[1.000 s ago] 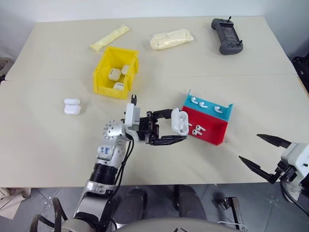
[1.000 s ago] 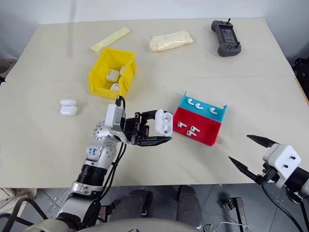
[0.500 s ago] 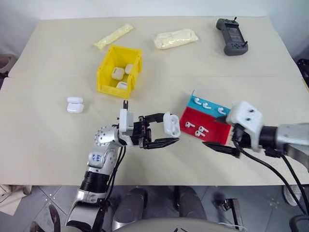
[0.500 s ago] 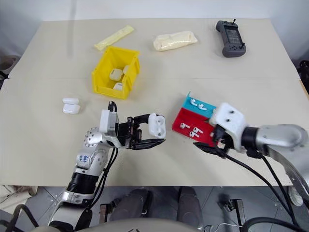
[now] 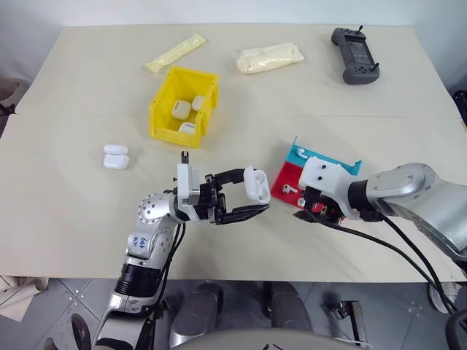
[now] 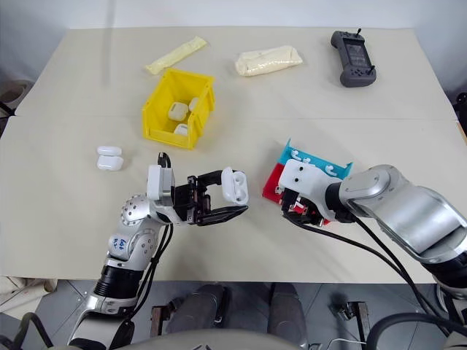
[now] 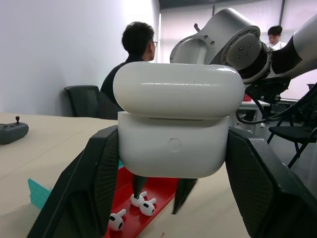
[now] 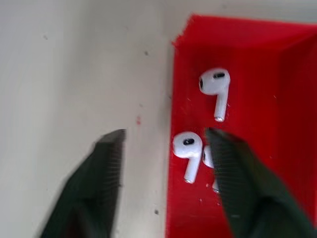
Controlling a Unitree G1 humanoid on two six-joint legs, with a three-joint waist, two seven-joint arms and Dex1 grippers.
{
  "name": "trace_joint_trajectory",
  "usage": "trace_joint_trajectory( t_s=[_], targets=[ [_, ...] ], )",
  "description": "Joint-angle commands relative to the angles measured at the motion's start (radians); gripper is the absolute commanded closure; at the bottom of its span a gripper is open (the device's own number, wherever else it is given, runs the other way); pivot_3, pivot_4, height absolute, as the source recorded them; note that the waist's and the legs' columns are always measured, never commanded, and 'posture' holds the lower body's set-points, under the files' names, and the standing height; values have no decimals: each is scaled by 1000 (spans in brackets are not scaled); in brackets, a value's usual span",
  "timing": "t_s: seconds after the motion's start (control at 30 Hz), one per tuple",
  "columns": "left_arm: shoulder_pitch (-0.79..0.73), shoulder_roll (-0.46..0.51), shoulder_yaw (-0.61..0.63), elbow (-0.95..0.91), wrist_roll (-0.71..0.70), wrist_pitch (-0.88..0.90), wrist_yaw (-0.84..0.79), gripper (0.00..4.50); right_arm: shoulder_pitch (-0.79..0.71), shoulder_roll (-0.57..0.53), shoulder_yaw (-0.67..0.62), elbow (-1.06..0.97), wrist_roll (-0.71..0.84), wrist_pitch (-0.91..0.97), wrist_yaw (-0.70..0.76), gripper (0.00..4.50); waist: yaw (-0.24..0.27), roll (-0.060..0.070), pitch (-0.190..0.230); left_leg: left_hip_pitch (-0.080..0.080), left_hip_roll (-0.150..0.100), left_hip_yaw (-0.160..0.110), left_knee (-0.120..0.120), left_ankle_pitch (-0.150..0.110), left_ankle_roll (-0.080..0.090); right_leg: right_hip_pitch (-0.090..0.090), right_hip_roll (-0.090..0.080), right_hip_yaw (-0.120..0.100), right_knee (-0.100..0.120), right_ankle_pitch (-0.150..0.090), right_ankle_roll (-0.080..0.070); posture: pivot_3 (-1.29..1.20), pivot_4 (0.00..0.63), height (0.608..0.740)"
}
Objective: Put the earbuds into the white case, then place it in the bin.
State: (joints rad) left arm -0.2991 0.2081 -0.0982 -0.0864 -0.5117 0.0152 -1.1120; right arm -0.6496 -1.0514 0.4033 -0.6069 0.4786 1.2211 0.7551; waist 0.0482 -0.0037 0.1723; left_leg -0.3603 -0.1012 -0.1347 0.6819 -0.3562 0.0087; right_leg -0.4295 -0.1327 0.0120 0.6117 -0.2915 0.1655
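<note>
Right gripper (image 8: pixel 163 173) has swung in from table edge, now down over red tray (image 5: pixel 281 182), fingers apart around earbuds (image 8: pixel 188 146). Grab likely next. Left gripper (image 5: pixel 248 203) pinches white case (image 5: pixel 255 184), lid up, just beside tray. Bin (image 5: pixel 164 117) far behind.

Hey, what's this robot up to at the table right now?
It is packing earbuds. The left pincer holds a small glossy white plastic case with its lid open, above the table. The right pincer, fingers apart, reaches down over tiny white earbuds in the red-and-blue tray. The yellow plastic bin already holds several cases.
</note>
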Motion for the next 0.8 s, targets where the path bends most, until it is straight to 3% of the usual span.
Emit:
trace_joint_trajectory(
  t_s=[0.03, 0.8],
  targets=[
    [2, 1, -4, -53, -25, 1, 9, 1717, -29, -14, 24, 3, -41, -30, 33, 1931, 0, 0, 0, 0, 0, 0, 0, 0, 0, 0, 0, 0, 0, 0, 0, 0, 150, 740],
    [23, 6, -10, -101, -23, 31, 29, 1717, -23, 11, 101, 60, -189, -96, 116, 1931, -1, 0, 0, 0, 0, 0, 0, 0, 0, 0, 0, 0, 0, 0, 0, 0, 150, 740]
  ],
)
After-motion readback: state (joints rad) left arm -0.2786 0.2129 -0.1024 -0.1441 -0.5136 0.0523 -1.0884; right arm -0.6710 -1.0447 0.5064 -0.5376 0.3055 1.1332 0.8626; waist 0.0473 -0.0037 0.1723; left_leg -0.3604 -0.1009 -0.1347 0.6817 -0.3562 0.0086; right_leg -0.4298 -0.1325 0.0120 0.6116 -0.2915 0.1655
